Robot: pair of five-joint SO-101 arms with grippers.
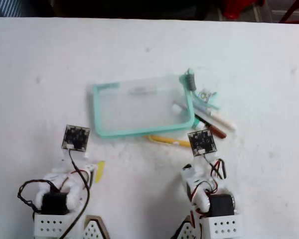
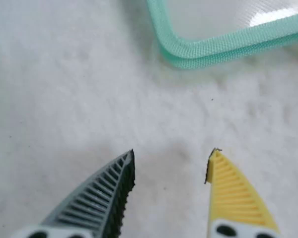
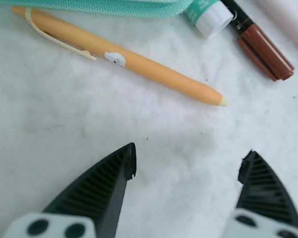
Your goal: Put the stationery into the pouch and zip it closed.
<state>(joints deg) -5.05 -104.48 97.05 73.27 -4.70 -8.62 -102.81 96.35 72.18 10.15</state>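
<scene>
The teal-edged clear pouch (image 1: 139, 107) lies mid-tabletop (image 1: 40, 50), well apart from all 4 edges. Its pale label is too small to read. An orange pen (image 3: 124, 62) and a brown marker (image 3: 263, 49) lie by its near right corner. The left gripper (image 2: 174, 153) and the right gripper (image 3: 188, 151) both hang spread, pinching nothing.

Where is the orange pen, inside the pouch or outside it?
Outside. The orange pen lies on the table beside the teal edge of the pouch.

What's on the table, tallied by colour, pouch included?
Orange pen: 1
Brown-capped marker: 1
Teal-and-white stick: 1
Pale pen: 1
Teal-edged pouch: 1
Total: 5. The clutter at the pouch's corner may hide more.
</scene>
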